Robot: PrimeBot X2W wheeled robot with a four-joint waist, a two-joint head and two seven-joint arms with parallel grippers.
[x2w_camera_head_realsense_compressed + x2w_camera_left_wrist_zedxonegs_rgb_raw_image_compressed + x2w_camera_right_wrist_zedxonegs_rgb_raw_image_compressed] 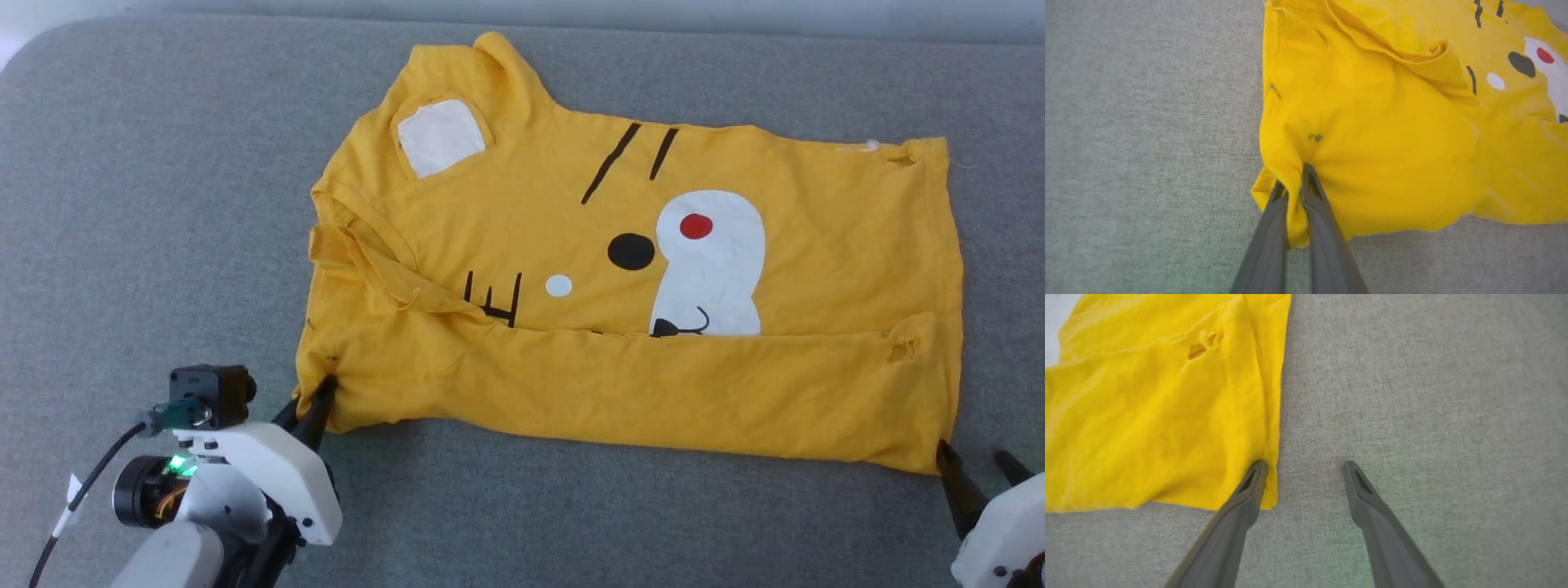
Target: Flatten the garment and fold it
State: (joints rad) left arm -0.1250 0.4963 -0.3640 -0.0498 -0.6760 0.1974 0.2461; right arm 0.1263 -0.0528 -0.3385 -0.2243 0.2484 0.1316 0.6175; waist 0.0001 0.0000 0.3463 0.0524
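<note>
The yellow T-shirt (620, 302) lies spread on the grey surface, cartoon face print up, with its near edge folded over in a plain yellow band (637, 392). My left gripper (314, 408) is shut on the shirt's near left corner (1290, 192), the cloth bunched between its fingers (1327, 228). My right gripper (976, 469) stands open at the near right corner (1241, 457); its left finger (1249, 490) rests over the cloth's edge and its right finger (1367, 498) sits on bare surface.
A grey fabric surface (147, 212) extends on all sides of the shirt. Its rounded far left corner (33, 49) meets a pale background. The shirt has small holes near its right hem (902, 347).
</note>
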